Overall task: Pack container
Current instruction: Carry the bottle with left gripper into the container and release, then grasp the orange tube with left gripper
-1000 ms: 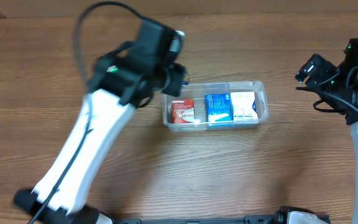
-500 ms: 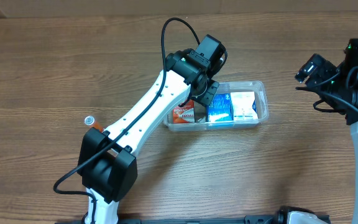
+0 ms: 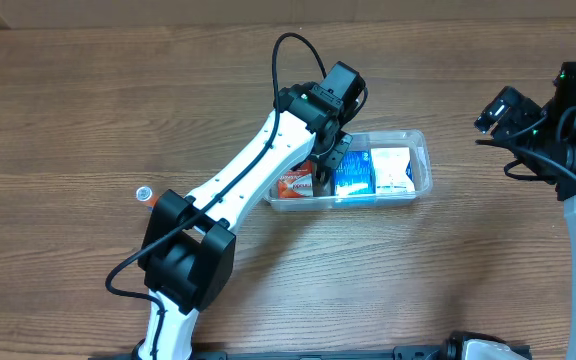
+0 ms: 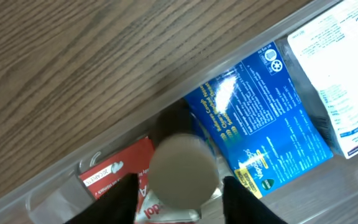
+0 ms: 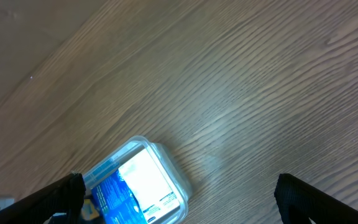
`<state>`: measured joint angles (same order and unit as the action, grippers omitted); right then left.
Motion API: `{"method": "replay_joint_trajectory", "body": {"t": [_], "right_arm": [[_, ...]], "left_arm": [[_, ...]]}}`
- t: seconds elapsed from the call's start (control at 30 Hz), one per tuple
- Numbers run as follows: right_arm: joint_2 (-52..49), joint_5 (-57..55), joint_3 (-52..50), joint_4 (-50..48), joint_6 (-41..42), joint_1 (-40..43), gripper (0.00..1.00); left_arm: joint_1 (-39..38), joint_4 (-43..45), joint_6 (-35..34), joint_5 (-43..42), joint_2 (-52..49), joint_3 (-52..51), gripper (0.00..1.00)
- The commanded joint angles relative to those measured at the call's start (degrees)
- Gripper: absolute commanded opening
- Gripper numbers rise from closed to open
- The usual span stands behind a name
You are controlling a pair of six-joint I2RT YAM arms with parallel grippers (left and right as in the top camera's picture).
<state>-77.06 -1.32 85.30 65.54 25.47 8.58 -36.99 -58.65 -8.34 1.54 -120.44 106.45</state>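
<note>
Nearest you, at 9 o'clock from the table's middle, a small round thing (image 3: 144, 194) lies alone on the wood. Just past centre toward 3 o'clock sits the container (image 3: 426, 165), holding a red box (image 3: 293, 185), a blue box (image 3: 353, 172) and a white box (image 3: 393, 168) side by side. Your left gripper (image 4: 182, 190) hangs over the seam between red and blue, jaws opening around a pale round item (image 4: 182, 165) too blurred to name. You are at the placing step, I judge. Next, lift that gripper away without tipping the boxes. Farthest out, at 2 o'clock, your right gripper (image 5: 179, 186) idles, jaws spread wide and empty.
</note>
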Motion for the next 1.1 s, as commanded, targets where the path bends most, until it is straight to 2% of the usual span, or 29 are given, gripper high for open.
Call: {"method": "replay_joint_trajectory", "body": {"t": [0.0, 0.17, 0.3, 0.43, 0.57, 0.63, 0.73, 0.87, 1.07], "right_arm": [[0.4, 0.2, 0.6, -0.3, 0.0, 0.0, 1.00], [0.4, 0.2, 0.6, -0.3, 0.0, 0.0, 1.00], [0.4, 0.2, 0.6, -0.3, 0.1, 0.0, 1.00], [0.4, 0.2, 0.6, -0.3, 0.0, 0.0, 1.00], [0.4, 0.2, 0.6, -0.3, 0.0, 0.0, 1.00], [0.4, 0.2, 0.6, -0.3, 0.0, 0.0, 1.00], [0.4, 0.2, 0.6, -0.3, 0.0, 0.0, 1.00], [0.4, 0.2, 0.6, -0.3, 0.1, 0.0, 1.00], [0.4, 0.2, 0.6, -0.3, 0.1, 0.0, 1.00]], "left_arm": [[0.2, 0.4, 0.7, 0.4, -0.2, 0.5, 0.52], [0.3, -1.5, 0.6, 0.3, 0.9, 3.3, 0.51], [1.1, -12.0, 0.4, 2.8, 5.7, 16.7, 0.54], [5.0, -20.7, 0.4, 7.8, 13.6, 21.8, 0.55], [15.4, -30.3, -3.8, 8.0, 21.9, 21.8, 0.47], [22.7, -34.3, -4.9, 7.4, 25.3, 21.8, 0.48], [29.1, -38.1, -5.3, 5.1, 28.1, 21.6, 0.48], [33.8, -38.1, -7.1, 3.3, 30.3, 16.2, 0.63], [40.7, -34.0, -8.3, 0.3, 30.3, -8.7, 0.63]]}}
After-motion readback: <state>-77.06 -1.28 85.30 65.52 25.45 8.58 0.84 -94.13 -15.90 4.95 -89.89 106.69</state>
